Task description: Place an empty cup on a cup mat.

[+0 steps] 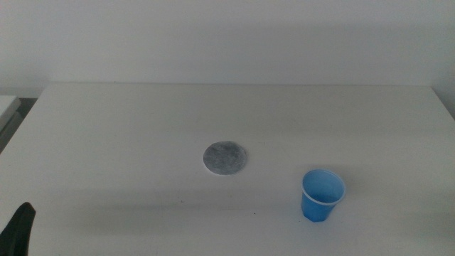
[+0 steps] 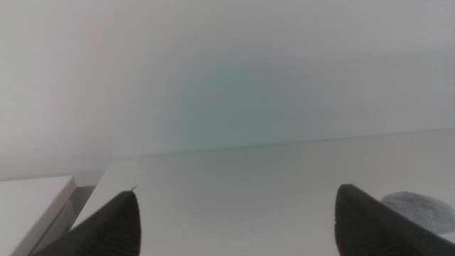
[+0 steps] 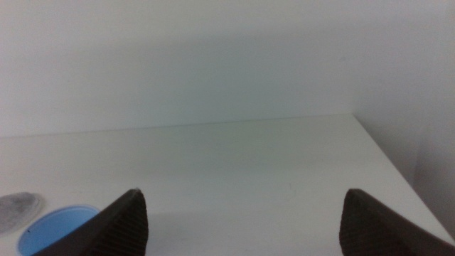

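On the white table [image 1: 106, 135], near the front right, stood the cup [image 1: 322, 195], upright and empty, blue inside. Well apart from the cup mat [image 1: 227, 158], which lay flat around the middle. Down in the bottom-left corner, just a dark bit of the left gripper [image 1: 19, 229] poking in, jaws spread wide with nothing between. Same for the right gripper [image 3: 242, 227]: spread wide, gripping nothing, out of the middle view.
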Tool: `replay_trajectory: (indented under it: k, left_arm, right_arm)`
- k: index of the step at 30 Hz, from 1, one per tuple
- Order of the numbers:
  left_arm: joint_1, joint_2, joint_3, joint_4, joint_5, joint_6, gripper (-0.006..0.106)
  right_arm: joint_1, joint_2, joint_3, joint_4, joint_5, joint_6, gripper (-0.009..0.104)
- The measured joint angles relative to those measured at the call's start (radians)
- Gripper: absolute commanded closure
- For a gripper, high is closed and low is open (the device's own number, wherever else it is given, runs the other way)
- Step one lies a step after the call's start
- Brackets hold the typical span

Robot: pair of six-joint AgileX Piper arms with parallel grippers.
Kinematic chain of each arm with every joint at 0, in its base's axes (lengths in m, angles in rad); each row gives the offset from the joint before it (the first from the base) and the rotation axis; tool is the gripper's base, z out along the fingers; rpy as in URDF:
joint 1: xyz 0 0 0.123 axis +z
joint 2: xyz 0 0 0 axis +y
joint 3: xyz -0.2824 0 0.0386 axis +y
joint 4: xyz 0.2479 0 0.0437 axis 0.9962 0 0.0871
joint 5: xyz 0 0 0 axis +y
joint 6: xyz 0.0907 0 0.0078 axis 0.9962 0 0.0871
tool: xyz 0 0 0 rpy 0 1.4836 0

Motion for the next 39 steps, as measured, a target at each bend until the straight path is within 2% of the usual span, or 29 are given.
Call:
replay_trajectory:
  k: [5, 12, 16, 21, 26, 31, 33, 39]
  left_arm:
    - [0.000, 0.000, 0.000, 0.000, 0.000, 0.000, 0.007]
    - [0.000, 0.000, 0.000, 0.000, 0.000, 0.000, 0.007]
    - [0.000, 0.000, 0.000, 0.000, 0.000, 0.000, 0.007]
    - [0.000, 0.000, 0.000, 0.000, 0.000, 0.000, 0.007]
    - [0.000, 0.000, 0.000, 0.000, 0.000, 0.000, 0.007]
    - [0.000, 0.000, 0.000, 0.000, 0.000, 0.000, 0.007]
    - [0.000, 0.000, 0.000, 0.000, 0.000, 0.000, 0.007]
    - [0.000, 0.000, 0.000, 0.000, 0.000, 0.000, 0.007]
  right_arm:
    - [0.000, -0.002, -0.051, 0.018, 0.078, 0.002, 0.013]
    - [0.000, 0.083, -0.340, 0.025, 0.307, 0.002, 0.013]
    - [0.000, 0.329, -0.600, 0.044, 0.491, 0.002, 0.013]
    - [0.008, 0.601, -0.843, 0.136, 0.790, 0.002, 0.013]
    - [0.118, 0.869, -1.052, 0.164, 1.000, 0.019, 0.013]
    - [0.292, 1.099, -1.151, 0.141, 1.038, 0.078, 0.013]
    - [0.377, 1.208, -1.160, 0.109, 0.995, 0.103, 0.013]
    - [0.409, 1.412, -1.164, 0.032, 0.905, 0.263, 0.013]
